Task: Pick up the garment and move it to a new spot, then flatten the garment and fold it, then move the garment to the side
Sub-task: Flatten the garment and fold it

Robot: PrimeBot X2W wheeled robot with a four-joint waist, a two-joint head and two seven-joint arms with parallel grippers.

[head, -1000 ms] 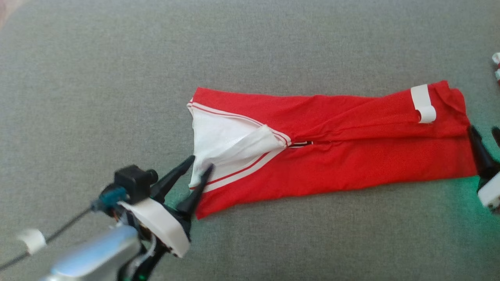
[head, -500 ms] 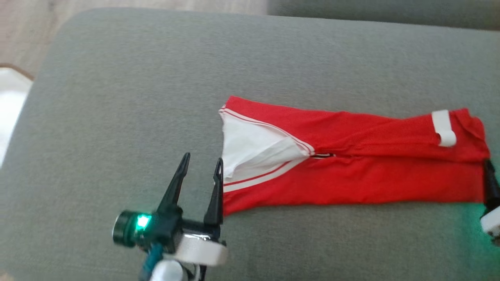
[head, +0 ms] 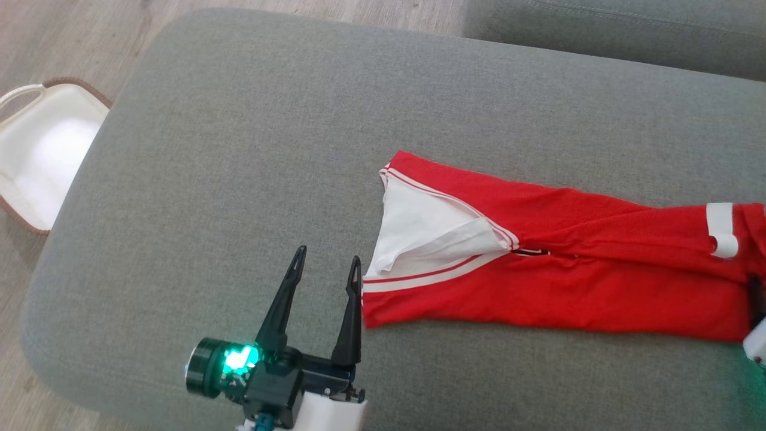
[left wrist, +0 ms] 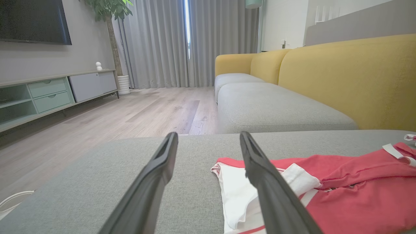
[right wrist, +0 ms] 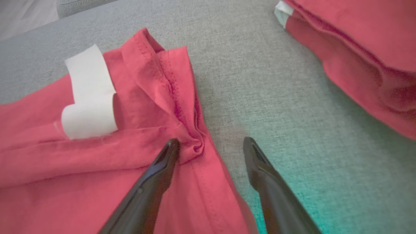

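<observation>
Left gripper (head: 327, 256): fingers are spread wide and nothing is gripped. The inner finger is placed just beside the near-left corner of the garment (head: 538, 287), low over the grey cushion (head: 239, 149). Whether it touches the cloth cannot be told.

Right gripper (right wrist: 211, 143): fingers are likewise spread, with nothing clamped. One tip is set at a small bunch of hem and the other over bare cushion. One gripper is thus stationed at each end of the strip, but only the right one is judged to be set for a hold.

The garment is laid as a long red strip across the cushion. Its white lining is turned out at the left end and a white tag (right wrist: 87, 97) is curled up near the right end. A lengthwise fold is judged to be made already. A crosswise fold and the move to the side are judged still to be done.

Obstacles: a second red cloth (right wrist: 357, 48) is seen just past the right end, apart from the garment, and room on that side is limited by it. The bunched hem is judged likely to spoil a flat fold unless smoothed.

Further off: a white basket (head: 78, 85) is stood on the wooden floor (left wrist: 130, 110) beside the cushion's left edge. Beyond, a yellow sofa (left wrist: 341, 74), a low cabinet (left wrist: 48, 94) and grey curtains (left wrist: 156, 42) are noted, none judged to be in the way.
</observation>
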